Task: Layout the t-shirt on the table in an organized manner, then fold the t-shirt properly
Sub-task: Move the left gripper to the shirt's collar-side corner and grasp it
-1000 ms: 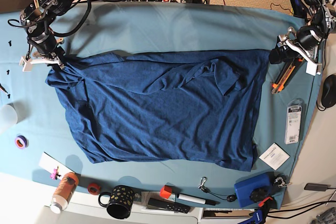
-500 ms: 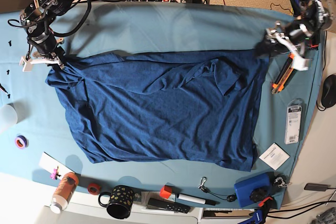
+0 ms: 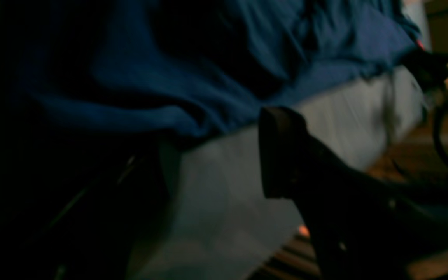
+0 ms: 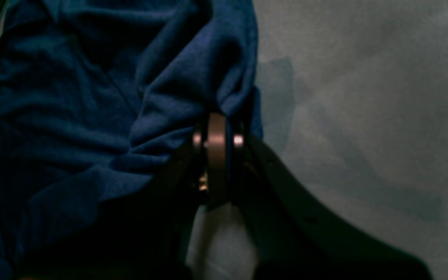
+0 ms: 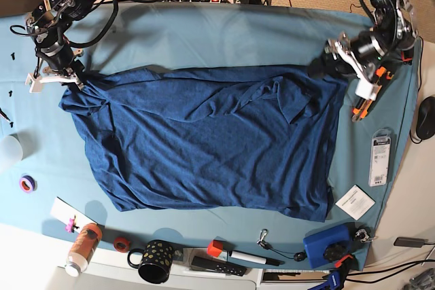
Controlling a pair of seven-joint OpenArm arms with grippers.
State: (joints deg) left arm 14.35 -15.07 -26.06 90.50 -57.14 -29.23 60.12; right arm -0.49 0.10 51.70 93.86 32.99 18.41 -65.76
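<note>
Sliding inward, the left gripper has reached the t-shirt's far corner — jaws apart, grip unclear. The right gripper stays pinched on the opposite corner, the shirt spread rumpled on the table — straightening looks unfinished.

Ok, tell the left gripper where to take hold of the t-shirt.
Take the t-shirt at its free back corner nearest the left gripper, coming from the table's bare far side. That edge lies flat and exposed, opposite the corner the right gripper pinches.
</note>
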